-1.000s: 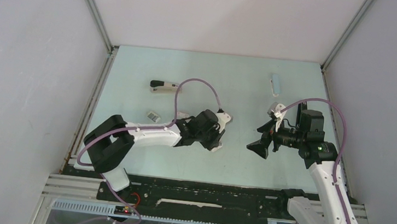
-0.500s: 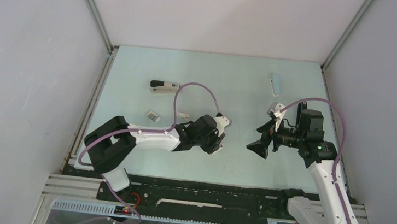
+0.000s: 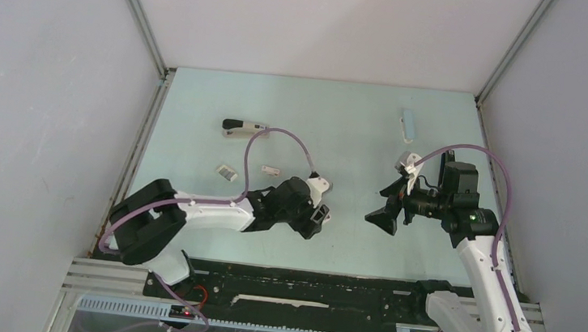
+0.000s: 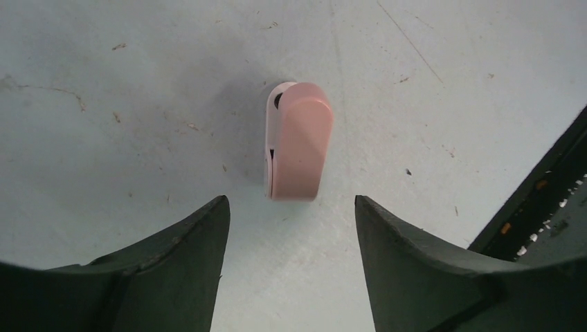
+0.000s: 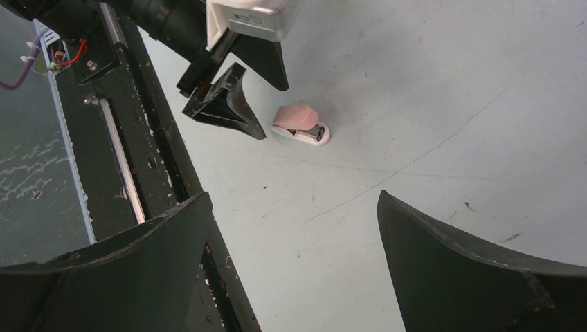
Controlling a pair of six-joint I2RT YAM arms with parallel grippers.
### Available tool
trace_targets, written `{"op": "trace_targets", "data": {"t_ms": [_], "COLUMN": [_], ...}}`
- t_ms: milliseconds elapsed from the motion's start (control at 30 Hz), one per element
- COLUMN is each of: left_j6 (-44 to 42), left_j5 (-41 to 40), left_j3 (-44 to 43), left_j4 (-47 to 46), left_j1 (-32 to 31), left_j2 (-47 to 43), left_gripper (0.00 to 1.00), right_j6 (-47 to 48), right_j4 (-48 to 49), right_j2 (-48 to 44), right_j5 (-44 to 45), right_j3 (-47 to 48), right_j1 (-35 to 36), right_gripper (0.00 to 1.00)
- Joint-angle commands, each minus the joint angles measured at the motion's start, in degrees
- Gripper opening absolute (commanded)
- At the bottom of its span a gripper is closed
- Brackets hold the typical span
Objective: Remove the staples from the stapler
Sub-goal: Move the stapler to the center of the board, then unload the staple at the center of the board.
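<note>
The stapler [image 3: 243, 129], pale beige-grey with a black end on its top arm, lies on the table at the far left, away from both grippers. Two small grey strips, the staples [image 3: 227, 173] [image 3: 268, 168], lie between it and my left arm. My left gripper [image 4: 291, 207] [image 3: 316, 217] is open, with nothing between its fingers. Just beyond its tips a small pink-topped, white-based mini stapler [image 4: 297, 142] [image 5: 301, 124] rests on the table. My right gripper [image 5: 294, 200] [image 3: 384, 207] is wide open and empty, hovering to the right and pointing at the left gripper.
A pale blue oblong object [image 3: 409, 124] lies at the far right of the table. The black rail [image 5: 118, 159] runs along the table's near edge, close behind the left gripper. Grey walls enclose the table on three sides.
My left gripper has opened and drawn back toward the near edge, leaving the pink mini stapler on the table. The right arm has not moved.
</note>
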State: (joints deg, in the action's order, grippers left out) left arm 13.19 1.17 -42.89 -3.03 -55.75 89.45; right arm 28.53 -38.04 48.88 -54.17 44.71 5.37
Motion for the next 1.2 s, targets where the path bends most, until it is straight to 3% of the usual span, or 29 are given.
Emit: {"op": "trace_targets", "data": {"t_ms": [0, 567, 800, 900, 1000, 1167], "left_j6": [1.04, 1.70, 2.43, 2.66, 3.13, 3.81], "left_j5": [-1.02, -0.98, -5.80, -8.64, -11.59, -15.40], "left_j3": [2.63, 11.32, 16.36, 19.14, 21.97, 26.49], "left_j4": [-3.98, -7.07, -8.93, -9.72, -10.74, -12.78], "left_j1": [-0.24, -0.24, -0.20, -0.07, 0.10, 0.37], "left_j2": [-4.97, -16.46, -23.45, -27.44, -30.76, -35.79], "left_gripper": [0.74, 0.82, 0.87, 0.91, 0.92, 0.93], "right_j6": [1.69, 4.71, 8.71, 14.10, 26.12, 39.01], "right_j4": [-0.30, -1.58, -1.80, -3.10, -8.83, -18.11], "right_j2": [-0.10, 0.65, 1.87, 1.83, 2.79, 10.24], "right_j5": [-1.66, -4.13, -3.84, -2.84, -4.96, -2.30], "right_j3": [0.02, 0.02, 0.16, 0.97, 2.93, 12.01], "right_j1": [-0.33, -0.31, 3.08, 6.04, 7.53, 11.84], "right_gripper": [1.00, 1.00, 1.00, 1.00, 1.00, 1.00]}}
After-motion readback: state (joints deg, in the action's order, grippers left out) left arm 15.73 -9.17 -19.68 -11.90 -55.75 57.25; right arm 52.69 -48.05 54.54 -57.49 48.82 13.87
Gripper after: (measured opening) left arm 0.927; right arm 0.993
